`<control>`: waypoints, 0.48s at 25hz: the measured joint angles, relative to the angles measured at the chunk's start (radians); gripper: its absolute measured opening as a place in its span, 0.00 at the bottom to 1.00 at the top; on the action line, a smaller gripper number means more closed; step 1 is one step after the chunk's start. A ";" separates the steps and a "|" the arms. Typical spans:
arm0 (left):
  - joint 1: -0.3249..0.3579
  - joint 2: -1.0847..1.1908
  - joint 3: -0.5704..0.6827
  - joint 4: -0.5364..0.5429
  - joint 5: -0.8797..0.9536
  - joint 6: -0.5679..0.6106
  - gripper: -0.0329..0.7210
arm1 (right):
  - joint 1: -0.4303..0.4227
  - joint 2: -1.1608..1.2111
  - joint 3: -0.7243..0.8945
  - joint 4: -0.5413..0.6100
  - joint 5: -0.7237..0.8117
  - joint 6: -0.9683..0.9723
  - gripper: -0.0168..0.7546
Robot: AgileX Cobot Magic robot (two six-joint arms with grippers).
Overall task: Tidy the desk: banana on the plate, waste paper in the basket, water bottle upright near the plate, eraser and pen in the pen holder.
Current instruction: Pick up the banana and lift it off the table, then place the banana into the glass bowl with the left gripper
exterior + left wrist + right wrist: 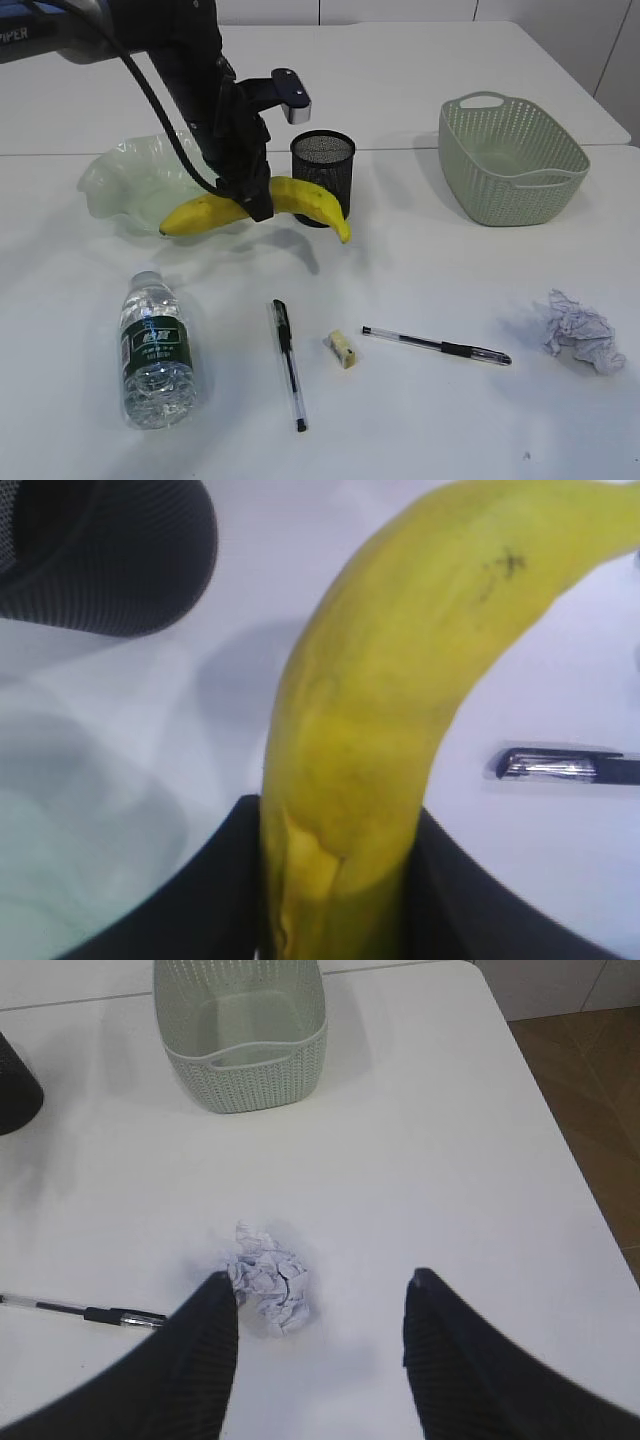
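Observation:
My left gripper (255,205) (335,810) is shut on the yellow banana (305,200) (400,710), holding it off the desk between the wavy pale-green plate (125,180) and the black mesh pen holder (323,170). The water bottle (155,350) lies on its side at the front left. Two pens (288,365) (437,345) and the small eraser (342,349) lie on the desk. The crumpled waste paper (580,330) (268,1280) rests at the right, just inside the left finger of my open right gripper (321,1277). The sage-green basket (510,160) (240,1040) stands behind it.
The desk's right edge (560,1160) runs close to the right gripper, with brown floor beyond. A seam between two tabletops (400,148) crosses behind the pen holder. The banana's left end hangs over the plate's near rim.

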 joint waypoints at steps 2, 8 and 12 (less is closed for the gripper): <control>0.000 -0.009 -0.013 0.000 -0.004 0.000 0.38 | 0.000 0.000 0.000 0.000 -0.004 0.000 0.54; 0.000 -0.010 -0.097 0.027 0.009 -0.020 0.38 | 0.000 0.000 0.000 0.000 -0.004 0.000 0.54; 0.000 -0.010 -0.155 0.081 0.009 -0.028 0.38 | 0.000 0.000 0.000 0.000 -0.004 0.000 0.54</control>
